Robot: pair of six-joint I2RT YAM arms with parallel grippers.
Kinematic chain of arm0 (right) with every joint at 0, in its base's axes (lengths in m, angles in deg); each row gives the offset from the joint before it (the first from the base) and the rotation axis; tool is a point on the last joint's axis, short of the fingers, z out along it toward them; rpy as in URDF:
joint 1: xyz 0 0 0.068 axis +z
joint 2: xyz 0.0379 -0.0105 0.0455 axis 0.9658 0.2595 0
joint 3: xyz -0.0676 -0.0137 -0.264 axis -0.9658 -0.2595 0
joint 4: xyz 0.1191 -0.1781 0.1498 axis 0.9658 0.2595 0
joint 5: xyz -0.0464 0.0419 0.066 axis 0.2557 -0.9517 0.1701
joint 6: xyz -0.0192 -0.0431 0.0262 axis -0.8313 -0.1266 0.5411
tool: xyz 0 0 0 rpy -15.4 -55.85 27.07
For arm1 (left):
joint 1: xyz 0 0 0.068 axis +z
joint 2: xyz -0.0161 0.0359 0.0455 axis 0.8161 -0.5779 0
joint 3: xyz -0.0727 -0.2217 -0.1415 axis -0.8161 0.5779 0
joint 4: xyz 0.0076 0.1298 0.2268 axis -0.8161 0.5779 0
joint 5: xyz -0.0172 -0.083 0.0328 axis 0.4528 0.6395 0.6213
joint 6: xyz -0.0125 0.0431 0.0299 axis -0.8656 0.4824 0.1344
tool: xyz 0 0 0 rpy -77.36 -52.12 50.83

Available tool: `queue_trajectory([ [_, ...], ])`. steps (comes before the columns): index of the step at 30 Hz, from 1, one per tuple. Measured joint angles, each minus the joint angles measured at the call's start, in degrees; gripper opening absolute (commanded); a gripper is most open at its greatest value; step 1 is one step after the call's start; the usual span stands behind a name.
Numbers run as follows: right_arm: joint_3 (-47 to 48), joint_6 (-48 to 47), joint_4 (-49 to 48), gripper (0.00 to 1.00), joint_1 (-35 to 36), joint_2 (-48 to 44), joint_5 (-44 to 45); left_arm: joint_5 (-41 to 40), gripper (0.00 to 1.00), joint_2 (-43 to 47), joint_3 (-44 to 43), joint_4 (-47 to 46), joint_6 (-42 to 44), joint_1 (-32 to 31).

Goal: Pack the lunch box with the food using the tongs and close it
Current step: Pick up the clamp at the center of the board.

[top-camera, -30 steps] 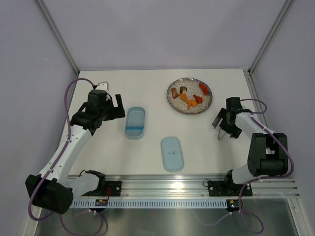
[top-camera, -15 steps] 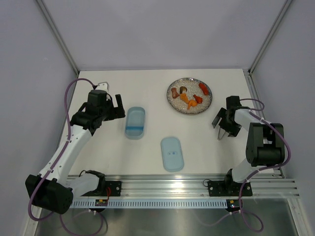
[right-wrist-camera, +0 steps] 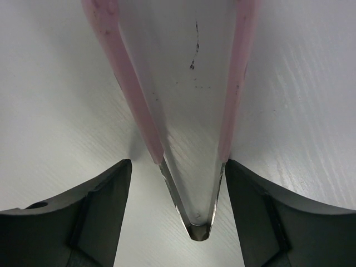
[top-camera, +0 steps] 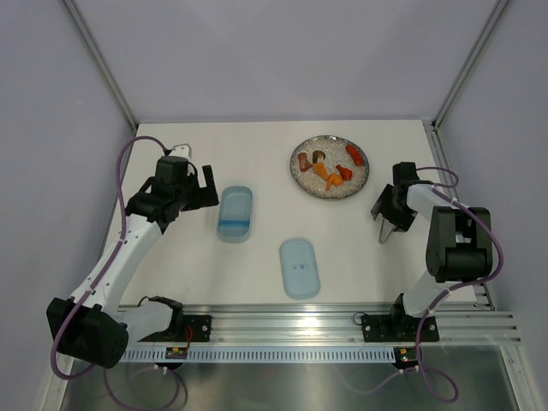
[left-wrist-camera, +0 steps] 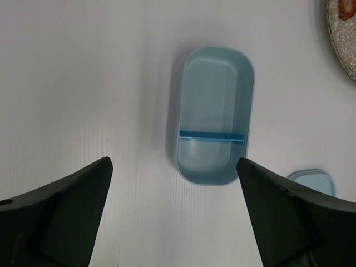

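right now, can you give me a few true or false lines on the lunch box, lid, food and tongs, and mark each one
1. The lunch box is empty. True.
2. The lid sits on the lunch box. False: it lies on the table, apart from the box.
3. All the food is on the plate. True.
4. The left pincer holds the tongs. False: it is open and empty, near the lunch box.
5. The right pincer has one finger on each side of the tongs, which lie on the table. True.
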Motion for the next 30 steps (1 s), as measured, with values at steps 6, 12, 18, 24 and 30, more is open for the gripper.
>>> queue_trajectory([
  [6,0.0,-0.09,-0.02,0.72,0.0,0.0,-0.07,0.0,0.99,-0.44,0.0,0.66,-0.02,0.0],
  [12,0.0,-0.11,-0.11,0.75,0.09,-0.09,-0.48,0.02,0.99,-0.96,-0.02,0.7,-0.04,0.0],
  [18,-0.02,-1.16,0.33,0.52,0.13,-0.11,-1.51,0.04,0.99,-1.14,-0.04,0.7,-0.04,0.0],
  [24,-0.04,-2.08,0.33,0.36,0.37,-0.13,-2.84,0.15,0.99,-1.14,-0.04,0.7,-0.07,0.0],
  [30,-0.07,-2.97,1.22,0.17,0.42,-1.18,-3.08,0.15,0.99,-1.09,-0.04,0.74,-0.09,0.0],
])
